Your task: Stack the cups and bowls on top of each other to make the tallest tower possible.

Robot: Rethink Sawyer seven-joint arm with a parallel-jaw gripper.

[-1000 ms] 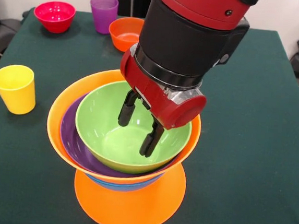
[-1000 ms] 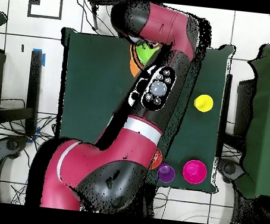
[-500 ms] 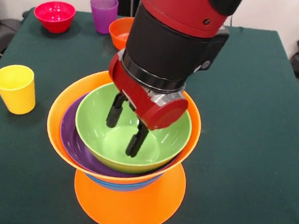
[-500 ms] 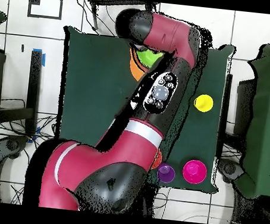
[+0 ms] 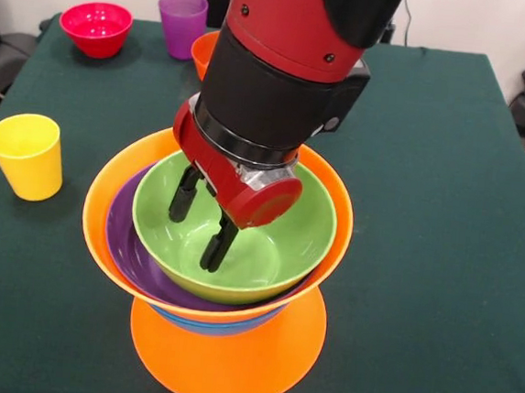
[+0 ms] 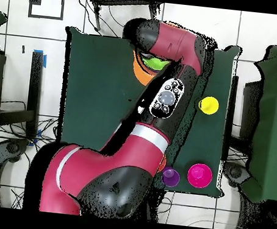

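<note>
While the overhead view gives only a sliver of green bowl [image 6: 154, 63] and an orange edge [image 6: 135, 70] past the arm [image 6: 160, 103], the front view lays the whole tower [image 5: 217, 248] open: a large orange bowl [image 5: 230, 355] upside down on the table [image 5: 444, 222], a thin blue rim [image 5: 205, 325] above it, then a second large orange bowl [image 5: 107, 187] upright, a wide purple bowl [image 5: 129, 245] nested in that, and the green bowl [image 5: 267, 252] on top.

The gripper [image 5: 197, 232] hangs inside the green bowl toward its 9 o'clock side, its two black fingers [image 5: 182, 196] spread apart and holding nothing; whether the tips touch the bowl's floor I cannot tell. From above, the gripper is hidden entirely under the arm.

In the front view the arm's black and red wrist covers the tower's rim at 12 o'clock and most of a small orange bowl [image 5: 202, 51] behind it. That bowl scarcely shows from above, just an orange trace [image 6: 162, 165] at the arm's edge.

Round the tower in the front view: a yellow cup [image 5: 27, 155] at 9 o'clock, well apart; a pink-red bowl [image 5: 95, 28] and a purple cup [image 5: 182, 24] near 11 o'clock at the far edge. Overhead, the yellow cup [image 6: 209, 105] sits at 3 o'clock of the table, the purple cup [image 6: 170, 176] and the pink-red bowl [image 6: 199, 175] side by side near 5 o'clock.
</note>
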